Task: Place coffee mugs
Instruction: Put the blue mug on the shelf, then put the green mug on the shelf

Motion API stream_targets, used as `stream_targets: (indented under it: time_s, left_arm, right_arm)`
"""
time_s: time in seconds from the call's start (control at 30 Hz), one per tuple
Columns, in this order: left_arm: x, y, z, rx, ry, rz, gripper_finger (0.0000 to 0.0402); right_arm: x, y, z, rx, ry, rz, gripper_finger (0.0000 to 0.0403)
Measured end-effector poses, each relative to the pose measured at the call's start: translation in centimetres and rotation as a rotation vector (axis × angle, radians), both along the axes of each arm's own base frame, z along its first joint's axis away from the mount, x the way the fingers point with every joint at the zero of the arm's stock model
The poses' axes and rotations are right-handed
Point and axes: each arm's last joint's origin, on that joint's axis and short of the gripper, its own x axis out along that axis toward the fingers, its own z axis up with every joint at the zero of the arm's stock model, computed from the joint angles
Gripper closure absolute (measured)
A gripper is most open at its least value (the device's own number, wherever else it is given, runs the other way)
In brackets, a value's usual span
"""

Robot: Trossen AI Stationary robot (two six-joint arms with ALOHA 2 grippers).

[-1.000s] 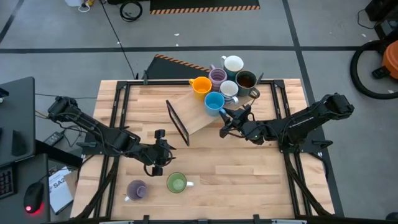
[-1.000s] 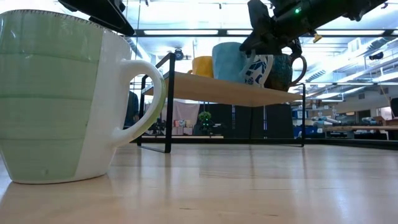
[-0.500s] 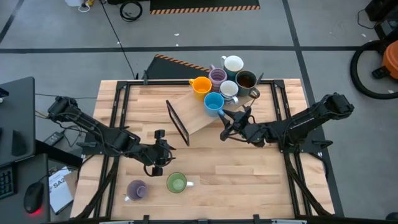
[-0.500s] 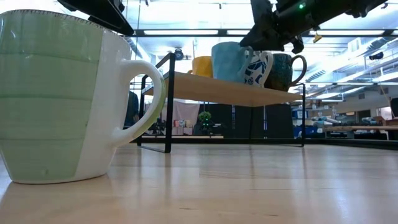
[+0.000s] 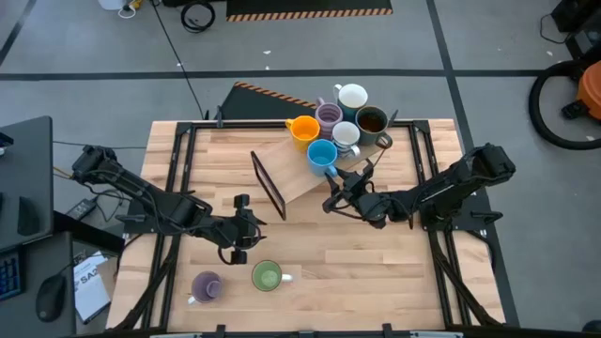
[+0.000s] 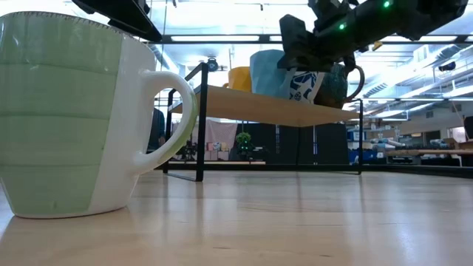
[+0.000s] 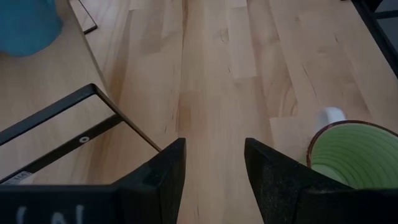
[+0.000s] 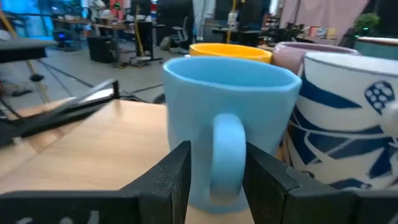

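- A wooden table [image 5: 376, 263] seen from above, with 2 dark robot arms reaching in from its left and right sides.
- A small raised wooden shelf [image 5: 299, 174] on a black frame stands at the table's far middle.
- 6 mugs cluster on and around the shelf's far right end: an orange mug [image 5: 303, 129], a lilac mug [image 5: 328, 115], a white mug [image 5: 352, 97], a dark brown mug [image 5: 372, 121], a white mug with blue pattern [image 5: 346, 134] and a blue mug [image 5: 322, 153].
- The blue mug sits on the shelf, nearest the table's centre, its handle pointing toward the right arm.
- The right gripper [image 5: 331, 199] hangs at shelf height just in front of the blue mug. Its fingers [image 8: 168, 180] are spread apart and empty; in the right wrist view, the mug's handle lines up with the gap between them.
- The left gripper [image 5: 240, 228] hovers well above the near left part of the table, just beyond the green mug [image 5: 267, 276]. Its fingers [image 7: 273, 180] are parted, with nothing between them.
- The green mug stands upright near the table's front edge, handle pointing right.
- A second lilac mug [image 5: 206, 285] stands upright just left of the green one.
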Motion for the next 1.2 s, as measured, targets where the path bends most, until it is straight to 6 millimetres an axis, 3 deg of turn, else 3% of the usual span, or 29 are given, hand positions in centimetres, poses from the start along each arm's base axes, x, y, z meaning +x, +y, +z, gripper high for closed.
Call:
stream_targets:
  time_s: [0.63, 0.93, 1.2]
  left_arm:
    - [0.0, -0.1, 0.0, -0.016, 0.004, -0.007, 0.0230]
    - [0.0, -0.1, 0.0, -0.014, 0.004, -0.009, 0.0230]
    - [0.0, -0.1, 0.0, -0.029, 0.007, -0.012, 0.0230]
  right_arm:
    - [0.3, -0.7, -0.3, 0.013, -0.023, -0.040, 0.0266]
    - [-0.5, 0.4, 1.2, -0.060, 0.030, 0.007, 0.0263]
    - [-1.2, 1.2, 2.2, -0.093, 0.045, 0.010, 0.0227]
